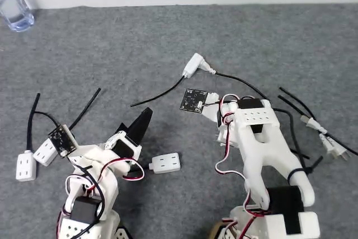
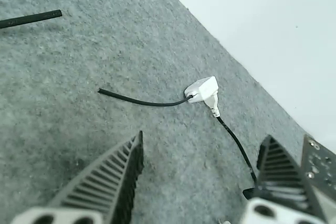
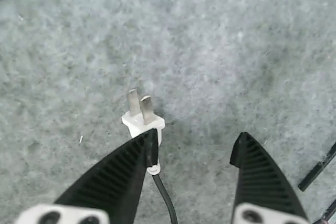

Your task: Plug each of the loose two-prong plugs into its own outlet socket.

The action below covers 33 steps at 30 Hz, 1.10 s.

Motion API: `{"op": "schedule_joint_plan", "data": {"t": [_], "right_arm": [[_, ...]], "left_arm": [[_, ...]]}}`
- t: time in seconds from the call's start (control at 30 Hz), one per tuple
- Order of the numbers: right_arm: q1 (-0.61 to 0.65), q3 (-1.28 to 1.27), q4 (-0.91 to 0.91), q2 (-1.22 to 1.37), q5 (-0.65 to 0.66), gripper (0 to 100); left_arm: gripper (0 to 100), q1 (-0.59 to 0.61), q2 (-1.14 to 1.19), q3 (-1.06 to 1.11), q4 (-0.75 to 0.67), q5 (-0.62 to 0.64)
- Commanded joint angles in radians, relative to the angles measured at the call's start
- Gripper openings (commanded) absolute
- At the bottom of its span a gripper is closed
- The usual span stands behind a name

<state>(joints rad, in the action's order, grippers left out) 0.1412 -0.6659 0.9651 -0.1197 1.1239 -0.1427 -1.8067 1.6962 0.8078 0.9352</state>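
Observation:
A white two-prong plug (image 3: 143, 123) lies on the grey carpet with its prongs pointing away from my right gripper (image 3: 197, 140). That gripper is open, and one black finger (image 3: 134, 163) sits right beside the plug body while the gap between the fingers holds nothing. My left gripper (image 2: 203, 140) is open over bare carpet. Farther off lies a white socket (image 2: 201, 87) with a small plug (image 2: 212, 105) joined to it, also in the high view as socket (image 1: 194, 64). A loose socket (image 1: 166, 162) lies beside the left gripper (image 1: 133, 130).
Two more white sockets (image 1: 34, 159) with black cords lie at the far left. More plugs with cords (image 1: 327, 143) lie at the right. A clear bottle (image 1: 15, 5) stands at the back left corner. A white wall borders the carpet's far edge.

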Motion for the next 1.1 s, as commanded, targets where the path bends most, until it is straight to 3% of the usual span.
{"op": "schedule_joint_plan", "data": {"t": [0.0, 0.27, 0.43, 0.7, 1.07], "right_arm": [[-0.004, 0.046, 0.016, -0.025, 0.011, 24.7], [0.005, 0.091, 0.263, -0.219, -0.011, 24.7], [0.007, -0.009, 0.308, -0.302, -0.029, 24.7], [0.010, -0.209, 0.110, -0.323, -0.026, 24.7], [0.008, -0.221, -0.087, -0.183, -0.025, 24.7]], "left_arm": [[33, -0.006, -0.008, -0.013, 0.003, 0.002], [33, -0.006, -0.009, -0.013, 0.021, 0.002], [33, -0.006, -0.009, -0.013, 0.021, 0.002], [33, -0.006, -0.009, -0.013, 0.021, 0.002], [33, -0.006, -0.009, -0.013, 0.020, 0.002]]}}
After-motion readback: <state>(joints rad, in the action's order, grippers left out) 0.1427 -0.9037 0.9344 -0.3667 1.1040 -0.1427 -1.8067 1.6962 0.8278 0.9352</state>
